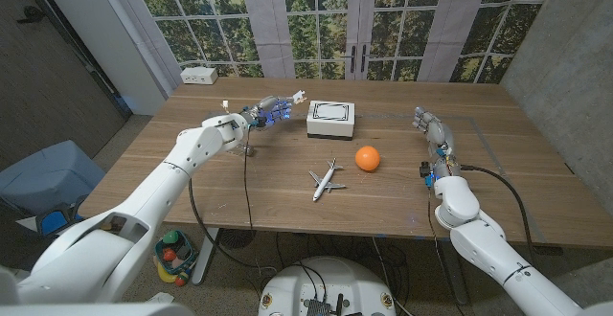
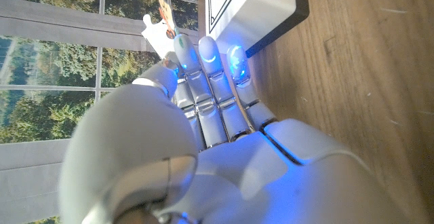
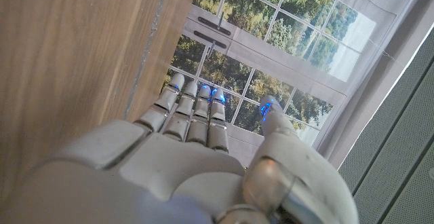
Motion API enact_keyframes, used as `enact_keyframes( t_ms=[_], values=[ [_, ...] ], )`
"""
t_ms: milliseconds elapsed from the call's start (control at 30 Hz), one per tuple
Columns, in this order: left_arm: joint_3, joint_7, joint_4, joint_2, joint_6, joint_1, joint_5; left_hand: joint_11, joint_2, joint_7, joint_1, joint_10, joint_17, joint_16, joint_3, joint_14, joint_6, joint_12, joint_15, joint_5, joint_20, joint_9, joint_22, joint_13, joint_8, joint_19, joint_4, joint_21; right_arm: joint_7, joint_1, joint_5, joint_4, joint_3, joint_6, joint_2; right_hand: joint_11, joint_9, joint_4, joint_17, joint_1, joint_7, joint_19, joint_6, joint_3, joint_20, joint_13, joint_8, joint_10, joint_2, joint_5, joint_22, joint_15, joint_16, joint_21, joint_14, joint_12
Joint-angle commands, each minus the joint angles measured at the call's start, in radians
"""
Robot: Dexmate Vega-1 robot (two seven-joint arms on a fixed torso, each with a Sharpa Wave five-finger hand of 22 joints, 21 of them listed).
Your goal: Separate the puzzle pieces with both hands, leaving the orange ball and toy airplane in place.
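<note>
Above the counter's (image 1: 287, 177) far-left part, the left robot hand (image 1: 271, 111) hangs in the air, fingers reaching toward the middle, with a small white puzzle piece (image 1: 299, 95) pinched at its fingertips; the left wrist view shows that piece (image 2: 154, 30) standing beyond the thumb side of the fingers, with something thin and tan stuck to its far end that I cannot make out. Just beside those fingertips, toward the middle, sits a white box with a black-lined top (image 1: 331, 118), apart from the piece. Whether a second piece is joined to the held one cannot be told. The right robot hand (image 1: 436, 136) is well apart, across the counter on the right side, fingers straight and a little spread, holding nothing, so the left arm is far nearer the piece; the right would have to cross toward it, by my judgement. Between the two hands, nearer the robot, the orange ball (image 1: 368, 158) and toy airplane (image 1: 326, 179) lie untouched.
</note>
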Motion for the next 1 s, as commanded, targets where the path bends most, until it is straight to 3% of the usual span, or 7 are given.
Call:
enact_keyframes(
  t_ms=[33,467,1000],
  values=[
    [-0.012,-0.042,-0.038,0.021,-0.060,0.038,-0.049,0.004,0.002,0.031,0.012,0.000,0.002,0.008,-0.005,-0.008,0.041,-0.006,-0.080,0.010,-0.034,0.139,-0.001,0.001,0.010,-0.003,0.000,0.004,-0.103,-0.021,-0.100,-0.132,-0.025,-0.173,-0.023,-0.005,0.004,-0.001,0.019,0.028,-0.003,0.011,0.036,0.000,0.004,0.016,0.016,0.032,-0.005,0.006,0.004,-0.014,0.022,-0.004,0.020,0.017],
    [-0.002,-0.079,-0.060,0.036,-0.108,0.052,-0.057,0.003,0.006,0.028,0.017,-0.003,-0.004,0.015,-0.012,-0.013,0.040,-0.007,-0.080,0.013,-0.034,0.159,-0.004,0.005,0.009,-0.007,0.001,0.005,-0.149,-0.005,-0.162,-0.255,-0.067,-0.387,-0.044,-0.011,0.011,0.001,0.087,0.079,-0.008,0.044,0.097,-0.014,0.009,0.065,0.040,0.096,-0.011,0.004,0.009,-0.031,0.092,0.005,0.071,0.063],
    [0.025,-0.173,-0.017,0.031,-0.170,0.031,-0.040,0.003,0.007,0.027,0.020,-0.001,-0.012,0.020,-0.019,-0.016,0.041,-0.008,-0.081,0.015,-0.037,0.177,-0.008,0.006,0.008,-0.013,0.000,0.006,-0.168,0.042,-0.224,-0.343,-0.128,-0.557,-0.052,-0.020,0.014,0.001,0.139,0.107,-0.011,0.049,0.119,-0.030,0.013,0.103,0.048,0.114,-0.020,0.001,0.011,-0.033,0.127,0.007,0.065,0.086]
  ],
)
